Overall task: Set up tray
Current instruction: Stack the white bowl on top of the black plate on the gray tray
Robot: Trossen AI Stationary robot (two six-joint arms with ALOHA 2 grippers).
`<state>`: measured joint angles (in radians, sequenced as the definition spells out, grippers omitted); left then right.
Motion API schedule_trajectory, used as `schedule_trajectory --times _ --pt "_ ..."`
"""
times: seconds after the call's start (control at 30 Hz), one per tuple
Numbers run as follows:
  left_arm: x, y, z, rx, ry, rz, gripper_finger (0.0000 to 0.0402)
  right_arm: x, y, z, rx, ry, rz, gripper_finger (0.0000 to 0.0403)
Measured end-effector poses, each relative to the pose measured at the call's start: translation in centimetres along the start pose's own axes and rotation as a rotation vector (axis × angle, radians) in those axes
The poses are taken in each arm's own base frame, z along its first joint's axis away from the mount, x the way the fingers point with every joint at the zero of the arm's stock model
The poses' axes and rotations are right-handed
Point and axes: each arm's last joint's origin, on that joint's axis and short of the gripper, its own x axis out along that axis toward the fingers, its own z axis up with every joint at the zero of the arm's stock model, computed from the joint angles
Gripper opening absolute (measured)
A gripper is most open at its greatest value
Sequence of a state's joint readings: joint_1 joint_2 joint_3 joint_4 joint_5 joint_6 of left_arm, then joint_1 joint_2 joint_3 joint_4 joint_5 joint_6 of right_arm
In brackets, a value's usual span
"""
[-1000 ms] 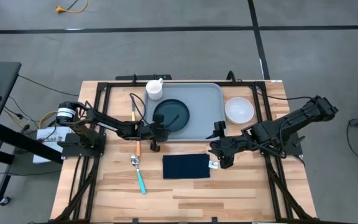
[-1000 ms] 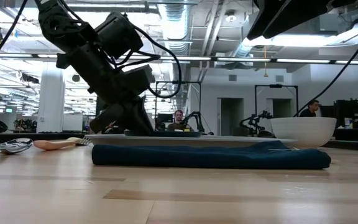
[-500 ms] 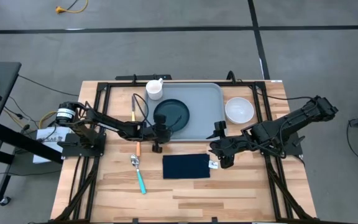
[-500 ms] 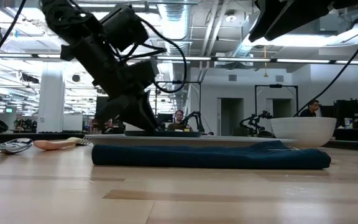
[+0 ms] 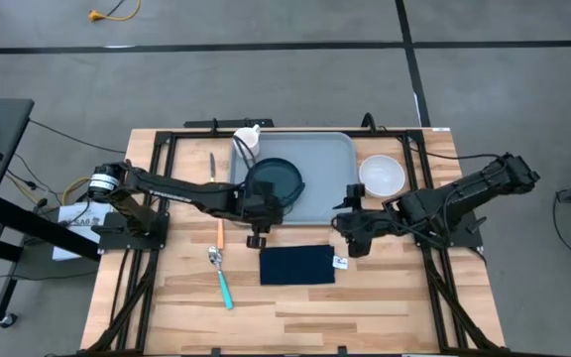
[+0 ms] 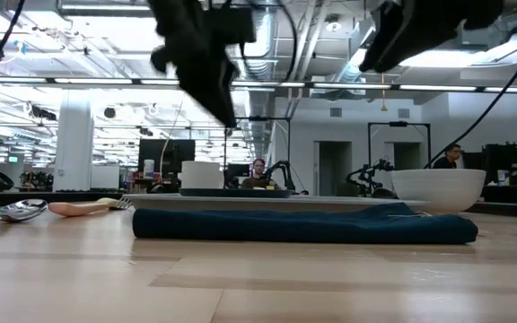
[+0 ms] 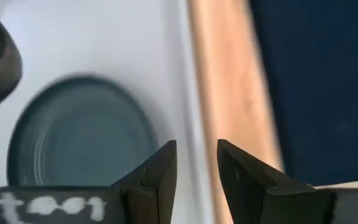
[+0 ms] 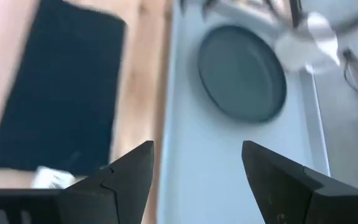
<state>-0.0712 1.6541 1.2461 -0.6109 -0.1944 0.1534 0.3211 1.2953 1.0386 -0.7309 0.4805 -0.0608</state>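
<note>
Sitting toward the far side of the wooden tabletop (image 5: 167,297), the grey-blue tray (image 5: 325,164) carries a round dark teal plate (image 5: 274,181) in its left half, with a white cup (image 5: 247,138) at its far-left corner. The left hand (image 5: 258,235) hangs above the tray's near rim, just in front of the plate; its two fingers (image 7: 157,174) stand a little apart with nothing between them (the wrist view shows only tray rim and bare wood in the gap). The right hand (image 5: 348,220) is near the tray's near-right corner, its fingers (image 8: 126,171) spread wide and empty, tray and plate visible beyond them. A dark navy napkin (image 5: 296,265) lies flat on the tabletop just in front of the tray, between the two hands. A white bowl (image 5: 382,175) stands just right of the tray. Left of the tray lie an orange-handled utensil (image 5: 218,234) and a spoon with a teal handle (image 5: 221,279).
</note>
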Motion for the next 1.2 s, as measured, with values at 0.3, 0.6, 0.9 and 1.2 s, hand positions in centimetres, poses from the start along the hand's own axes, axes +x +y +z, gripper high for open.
schedule_trajectory --times 0.3,0.6,0.9,1.2 --pt "-2.9 1.9 0.2 0.004 -0.270 -0.120 0.0105 2.5 -6.7 -3.7 0.278 0.315 -0.076 0.0237" --pt "-1.6 2.8 -4.5 -0.110 -0.507 -0.174 0.0105 3.6 -12.7 -7.4 0.466 0.403 0.031 0.0237" --pt "-1.8 2.1 -8.6 -0.177 -0.727 -0.132 0.0105 3.1 -13.5 -9.5 0.506 0.538 0.091 0.0237" --pt "-2.1 1.7 -9.8 -0.169 -0.796 -0.123 0.0105 2.5 -11.7 -9.3 0.508 0.599 0.258 0.0237"
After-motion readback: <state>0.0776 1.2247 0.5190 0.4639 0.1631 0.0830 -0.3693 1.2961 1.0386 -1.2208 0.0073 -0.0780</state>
